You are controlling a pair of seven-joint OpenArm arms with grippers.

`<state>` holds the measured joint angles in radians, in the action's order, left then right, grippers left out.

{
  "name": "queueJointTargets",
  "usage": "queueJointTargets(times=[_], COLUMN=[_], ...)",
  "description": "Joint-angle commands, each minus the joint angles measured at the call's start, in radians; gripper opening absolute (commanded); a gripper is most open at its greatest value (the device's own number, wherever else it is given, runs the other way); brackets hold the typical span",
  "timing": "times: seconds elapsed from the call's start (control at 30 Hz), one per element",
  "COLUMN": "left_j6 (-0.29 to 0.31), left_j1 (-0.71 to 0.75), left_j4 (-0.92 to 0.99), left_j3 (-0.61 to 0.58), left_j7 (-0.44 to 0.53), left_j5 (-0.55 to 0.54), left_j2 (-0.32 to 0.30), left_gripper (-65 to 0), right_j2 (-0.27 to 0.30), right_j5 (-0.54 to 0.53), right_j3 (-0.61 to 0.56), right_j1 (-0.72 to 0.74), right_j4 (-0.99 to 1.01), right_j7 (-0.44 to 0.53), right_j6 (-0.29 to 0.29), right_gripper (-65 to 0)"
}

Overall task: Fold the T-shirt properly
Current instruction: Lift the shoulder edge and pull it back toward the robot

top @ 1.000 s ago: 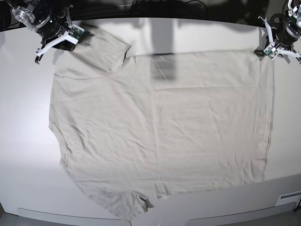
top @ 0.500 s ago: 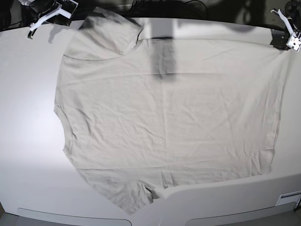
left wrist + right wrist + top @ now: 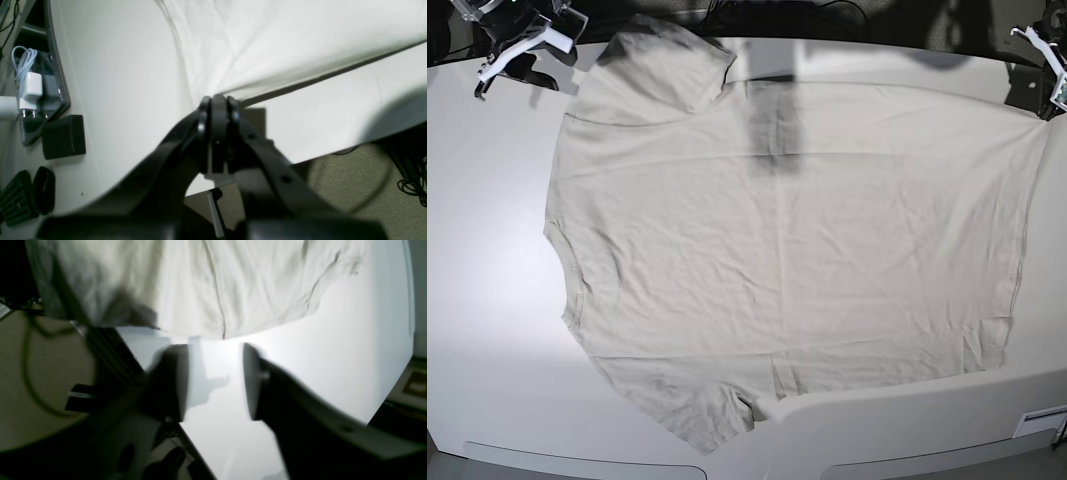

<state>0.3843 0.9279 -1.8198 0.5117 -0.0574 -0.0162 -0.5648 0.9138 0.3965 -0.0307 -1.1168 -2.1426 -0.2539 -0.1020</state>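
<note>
The T-shirt point(image 3: 797, 250) is lying spread flat across the table point(image 3: 487, 300), one sleeve folded over at the far edge and the other lying by the near edge. The left hand point(image 3: 217, 103) is pinching the shirt's far hem corner, jaws shut on the cloth. The right hand point(image 3: 215, 380) is gaping open just beside the folded sleeve, holding nothing. With one corner gripped, any pull is likely dragging the shirt askew and wrinkling it.

Your pale beige T-shirt point(image 3: 787, 260), spread flat and lightly wrinkled across the white tabletop point(image 3: 487, 300), one sleeve folded over at the far corner
</note>
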Motion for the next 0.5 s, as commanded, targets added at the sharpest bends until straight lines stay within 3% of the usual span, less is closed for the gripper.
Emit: queueJointTargets(times=[0.0,0.1,0.17,0.37,0.47], left_j6=[-0.011,-0.010,-0.011,-0.010,-0.010], left_j1=[0.008,0.008,0.008,0.008,0.008], left_j4=[-0.013,-0.013,-0.013,-0.013,-0.013], left_j3=[0.013,0.013,0.013,0.013,0.013], left_j7=[0.022,0.022,0.022,0.021,0.021], left_j5=[0.000,0.000,0.000,0.000,0.000], left_j2=[-0.012,-0.012,-0.012,-0.012,-0.012], left_gripper=[-65.0,-65.0,-65.0,-65.0,-65.0], right_j2=[0.009,0.009,0.008,0.008,0.008], right_j5=[0.021,0.053,0.052,0.046,0.047], right_j3=[0.006,0.004,-0.005,-0.105,-0.183], right_j1=[-0.008,-0.003,0.019,0.159,0.237], right_j4=[-0.004,0.041,0.082,0.173,0.207], right_j7=[0.018,0.062,0.104,0.108,0.100], right_j6=[0.004,-0.040,-0.040,-0.042,-0.072], right_gripper=[-35.8,-35.9,-35.9,-35.9,-35.9])
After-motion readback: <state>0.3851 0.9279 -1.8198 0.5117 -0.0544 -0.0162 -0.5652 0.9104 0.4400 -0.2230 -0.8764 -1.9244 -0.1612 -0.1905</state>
